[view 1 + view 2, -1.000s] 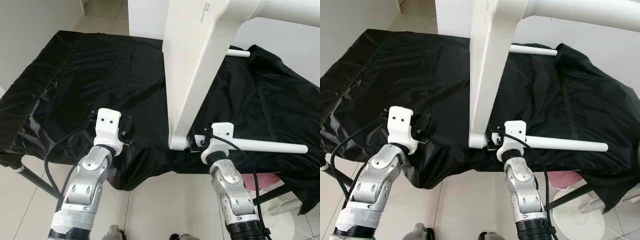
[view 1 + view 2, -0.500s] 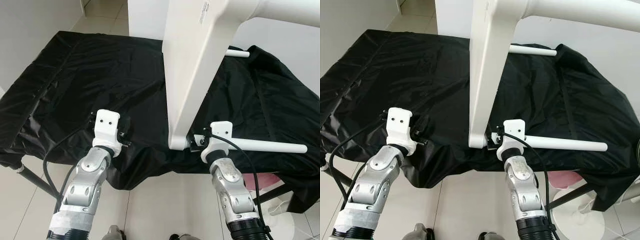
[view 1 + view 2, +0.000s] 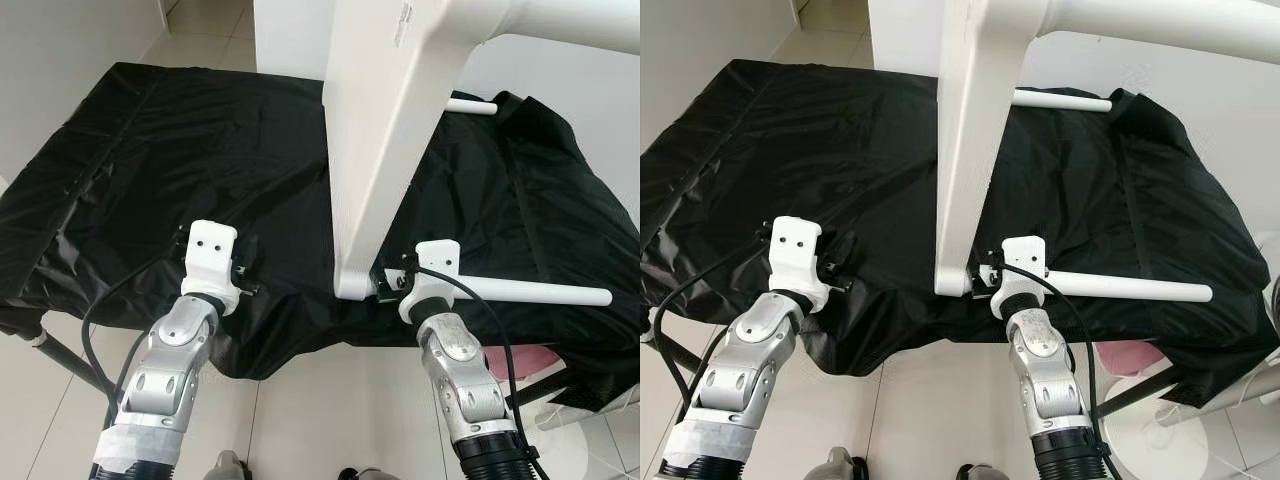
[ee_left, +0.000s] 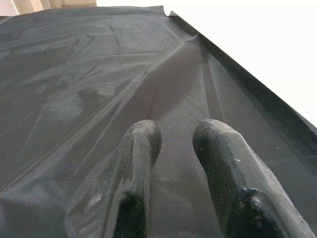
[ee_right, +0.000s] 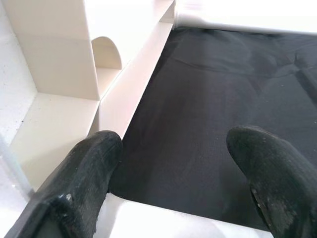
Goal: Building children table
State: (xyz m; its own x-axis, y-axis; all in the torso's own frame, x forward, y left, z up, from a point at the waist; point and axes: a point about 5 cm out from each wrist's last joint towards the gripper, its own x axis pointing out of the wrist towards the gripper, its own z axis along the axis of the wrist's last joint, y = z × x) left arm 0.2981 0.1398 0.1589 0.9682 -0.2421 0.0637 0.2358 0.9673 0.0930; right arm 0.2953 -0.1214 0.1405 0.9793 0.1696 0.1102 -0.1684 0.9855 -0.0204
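Black sheeting (image 3: 200, 150), thin and creased, drapes the whole work surface and hangs over its near edge toward the tiled floor (image 3: 300, 400). Item one: white table top (image 3: 385, 150), standing on edge across the middle of the sheeting, its lower corner resting near the front edge, its upper part running out past the head views. Item two: white table leg (image 3: 530, 292), a round rod lying flat on the sheeting, its near end meeting the lower corner of the panel and its far end pointing to the robot's right. Item three: a second white leg (image 3: 470, 105), at the far side of the panel, only its end visible beyond the slab. Right gripper (image 5: 173, 173): placed at the junction of panel corner and near leg, fingers spread wide apart and clasping nothing; the wrist view shows the panel's moulded socket recess (image 5: 106, 54) just beside one finger (image 5: 84, 168) and bare sheeting between the two. Left gripper (image 4: 173, 163): over the sheeting well to the left of the panel, fingers (image 4: 138, 148) a narrow gap apart, nothing between them, idle. Condition of assembly, by estimate: partly built; whether the near leg is fully seated in its socket cannot be told, and a leg is already fitted at the panel's upper near corner. Remaining, by estimate: seat the near leg, fit the rest, set the table upright.
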